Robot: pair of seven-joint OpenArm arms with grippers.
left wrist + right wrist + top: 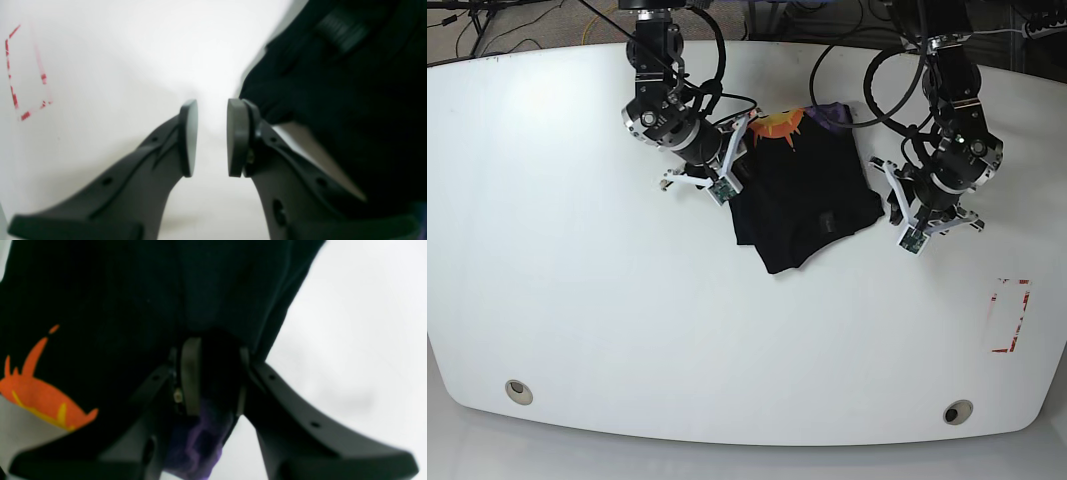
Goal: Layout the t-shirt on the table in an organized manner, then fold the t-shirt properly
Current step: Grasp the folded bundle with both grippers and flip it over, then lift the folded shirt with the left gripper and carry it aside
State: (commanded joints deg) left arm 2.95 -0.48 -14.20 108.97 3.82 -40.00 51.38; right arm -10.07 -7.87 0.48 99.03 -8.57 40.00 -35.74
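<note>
Shirt's bunched up in a rough dark lump near the back-middle of the white counter [577, 300], nowhere near flat. The t-shirt [807, 195] has an orange and yellow print [779, 126] showing at its far edge, plus a bit of purple fabric [832, 113] poking out next to it.

Right gripper [213, 376] is open over a fold of the black cloth at the shirt's edge; in the right wrist view the fabric fills the gap between the pads and something purple hangs just below them. The orange print shows off to one side there too.

Left gripper [211, 138] is just beside the shirt's other edge, pads partly apart with only bare counter between them, holding nothing. The black cloth sits right up against the outside of one pad.

Red tape marks [1010, 315] form a dashed box on the counter, well apart from the shirt, and two round grommet holes [518, 390] sit near the front edge.
</note>
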